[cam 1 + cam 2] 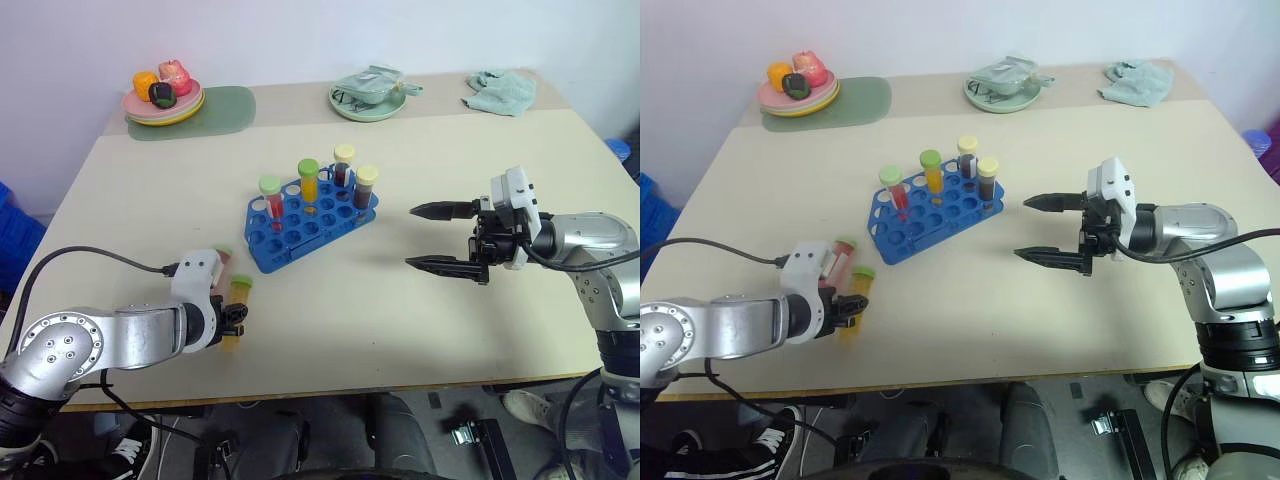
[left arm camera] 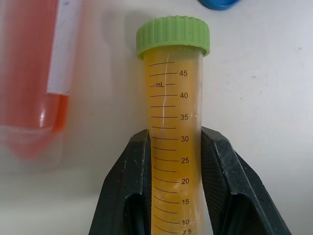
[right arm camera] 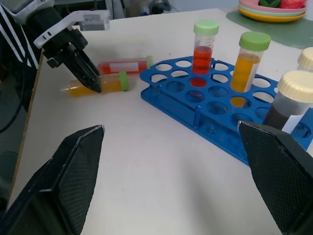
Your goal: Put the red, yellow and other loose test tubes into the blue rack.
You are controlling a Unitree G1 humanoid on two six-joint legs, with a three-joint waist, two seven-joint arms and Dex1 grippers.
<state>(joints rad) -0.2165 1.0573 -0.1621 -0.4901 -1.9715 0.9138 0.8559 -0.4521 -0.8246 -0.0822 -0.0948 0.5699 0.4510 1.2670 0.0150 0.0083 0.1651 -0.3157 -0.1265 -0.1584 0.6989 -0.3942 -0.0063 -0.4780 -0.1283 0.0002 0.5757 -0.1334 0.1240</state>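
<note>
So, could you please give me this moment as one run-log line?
left gripper: shut on yellow tube, lying on table | right gripper: open, empty | red tube: loose | blue rack: four tubes

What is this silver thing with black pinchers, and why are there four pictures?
It's a robot with two arms. Two pictures come from cameras in its head, looking down at a beige table. The other two come from cameras on its wrists. The left gripper is pinched shut on a yellow plastic tube with a green cap, lying on the table beside a red tube. The right gripper is open and holds nothing. Four capped tubes already stand in the bright blue plastic rack full of round holes. Plates and a cloth sit at the far edge.
</note>
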